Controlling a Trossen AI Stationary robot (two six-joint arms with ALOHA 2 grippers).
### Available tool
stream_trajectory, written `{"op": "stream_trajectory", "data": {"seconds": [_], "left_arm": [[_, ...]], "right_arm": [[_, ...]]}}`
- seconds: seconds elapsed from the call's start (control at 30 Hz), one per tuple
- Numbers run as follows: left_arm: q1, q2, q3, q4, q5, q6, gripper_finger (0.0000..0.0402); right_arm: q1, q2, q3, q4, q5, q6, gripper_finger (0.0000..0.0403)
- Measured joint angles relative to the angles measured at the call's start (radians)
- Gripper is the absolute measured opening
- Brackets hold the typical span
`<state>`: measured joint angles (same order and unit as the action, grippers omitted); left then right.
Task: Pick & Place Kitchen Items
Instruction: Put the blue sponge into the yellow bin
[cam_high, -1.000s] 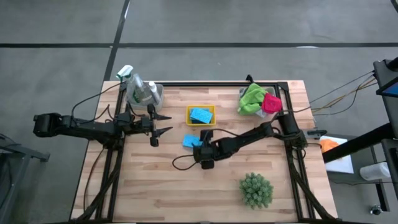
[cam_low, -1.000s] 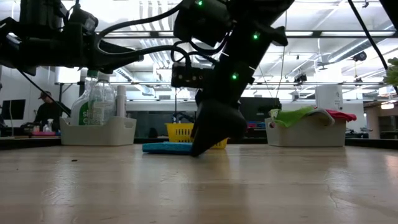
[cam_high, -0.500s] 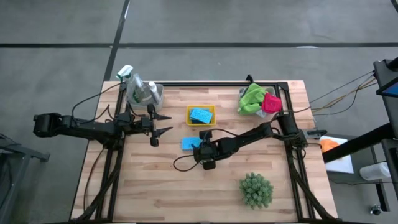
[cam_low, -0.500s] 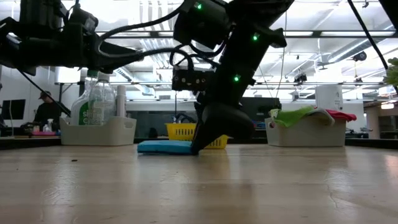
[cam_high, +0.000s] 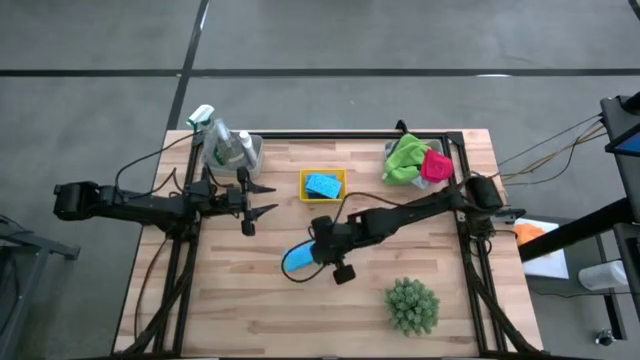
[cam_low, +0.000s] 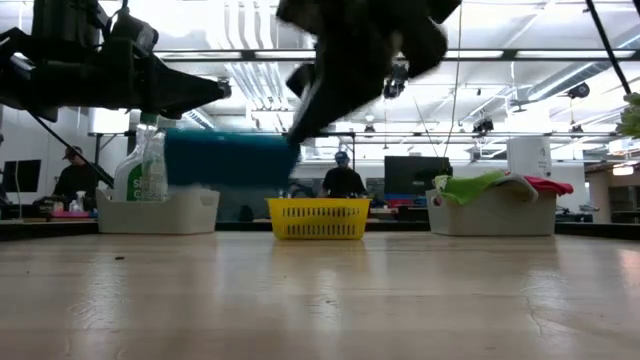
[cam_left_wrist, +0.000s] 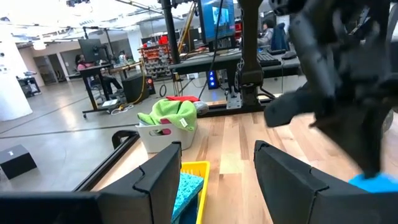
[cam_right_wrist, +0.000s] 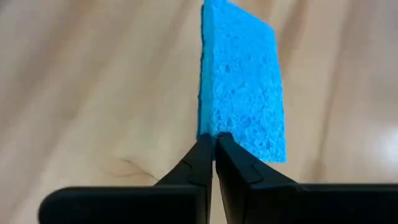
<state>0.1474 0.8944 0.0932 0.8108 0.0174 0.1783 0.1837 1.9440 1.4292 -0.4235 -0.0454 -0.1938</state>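
Note:
My right gripper (cam_high: 312, 252) hangs above the table's middle, shut on a bright blue sponge (cam_high: 297, 260) that shows blurred and high in the low view (cam_low: 230, 158). A second blue sponge (cam_high: 322, 185) lies in the yellow tray (cam_high: 341, 176). My left gripper (cam_high: 262, 198) waits level and open at the left, left of the tray, with nothing between its fingers (cam_left_wrist: 158, 180). The spray bottle (cam_high: 212, 128) stands in a white bin (cam_high: 256, 146) at the far left. Green and magenta cloths (cam_high: 405, 160) fill a bin at the far right. My right gripper pinches one edge of the sponge (cam_right_wrist: 217, 132) between its two fingertips (cam_right_wrist: 200, 155). The fingers slant down from the table's right. The sponge sticks out past the fingertips toward the left, its broad face (cam_right_wrist: 242, 87) showing, lifted clear of the table.
A round spiky green plant (cam_high: 412, 305) stands at the near right. Black frame rails (cam_high: 350, 136) run along the table's far edge and down both sides. Bare wood lies at the near left and middle. People stand in the room beyond the table.
My right gripper has risen from the table beside the yellow tray, tipped less steeply and swung toward the near-left. The blue sponge, which lay flat on the table with the fingers at its end, has gone up with it and hangs clear.

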Motion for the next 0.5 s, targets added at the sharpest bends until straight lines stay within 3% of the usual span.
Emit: {"op": "stream_trajectory", "data": {"seconds": [0.13,0.27,0.37,0.5], "left_arm": [[0.0,0.0,0.0,0.0,0.0,0.0,0.0201],[0.0,0.0,0.0,-0.001,0.0,0.005,0.0201],[0.0,0.0,0.0,-0.001,0.0,0.005,0.0201],[0.0,0.0,0.0,-0.001,0.0,0.005,0.0201]], "right_arm": [[-0.026,-0.053,-0.081,0.195,-0.163,-0.015,0.0018],[-0.064,-0.068,-0.243,0.599,-0.325,0.031,0.0018],[-0.101,-0.075,-0.344,0.762,-0.333,0.07,0.0018],[-0.157,-0.127,-0.404,0.767,-0.239,0.083,0.0018]]}}
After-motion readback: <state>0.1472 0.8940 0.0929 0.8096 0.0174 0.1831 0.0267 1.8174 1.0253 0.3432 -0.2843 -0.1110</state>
